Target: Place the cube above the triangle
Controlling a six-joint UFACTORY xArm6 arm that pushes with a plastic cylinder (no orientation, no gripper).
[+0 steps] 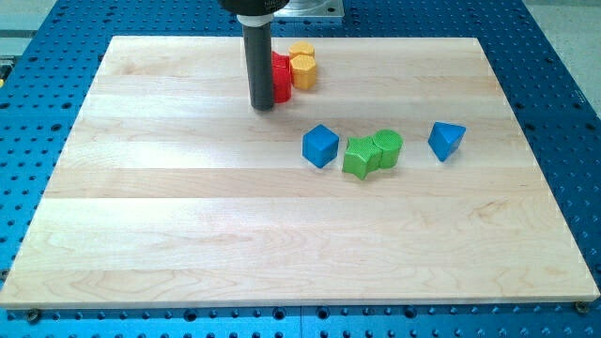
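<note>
Nearest you runs the front edge of the pale wooden desk (282, 282), a board of joined planks lying on a blue perforated metal base (563, 56). You will find no readable writing or labels, and nothing that serves as a container.

Farther back, near the middle, you see a green ribbed block (358, 158) touching a green ribbed cylinder (387, 147) on its right. Just to the view's left of that pair sits the blue cube (320, 145), close beside but apart. Off to the view's right, well clear of the greens, stands the blue triangle block (447, 140), about level with the cube.

Near the view's top you see a red block (281, 77), partly hidden, touching a yellow hexagonal block (302, 66). My tip (263, 106) rests on the board against the red block's left side, well apart from the cube. This tool is a plain dark rod; it has nothing to spread or pinch.
</note>
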